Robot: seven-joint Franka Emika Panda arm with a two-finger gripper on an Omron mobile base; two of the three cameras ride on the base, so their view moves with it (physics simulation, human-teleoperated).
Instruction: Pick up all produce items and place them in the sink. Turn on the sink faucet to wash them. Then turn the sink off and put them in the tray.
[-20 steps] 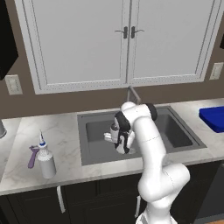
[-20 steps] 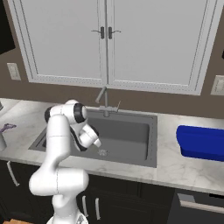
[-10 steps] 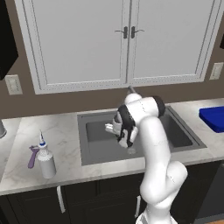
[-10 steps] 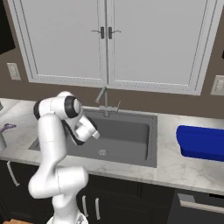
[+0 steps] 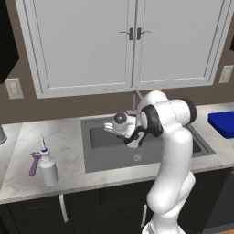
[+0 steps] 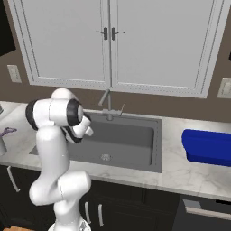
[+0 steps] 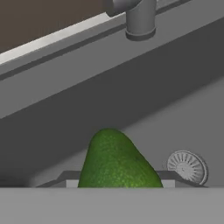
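A pale marble counter [image 5: 68, 146] ran under white cabinets [image 5: 132, 45], with the large dark grey sink [image 5: 107, 155] set into it. And there was the two-finger gripper [image 5: 119, 124], hanging over the basin near the slim grey metal faucet [image 6: 107, 104]! In the hand view a green, pear-shaped fruit [image 7: 117, 162] sat right at the fingers, the silver drain [image 7: 187, 166] beyond it; whether the jaws were clenched on it could not be told. The bright blue tray [image 6: 207, 146] lay well apart.
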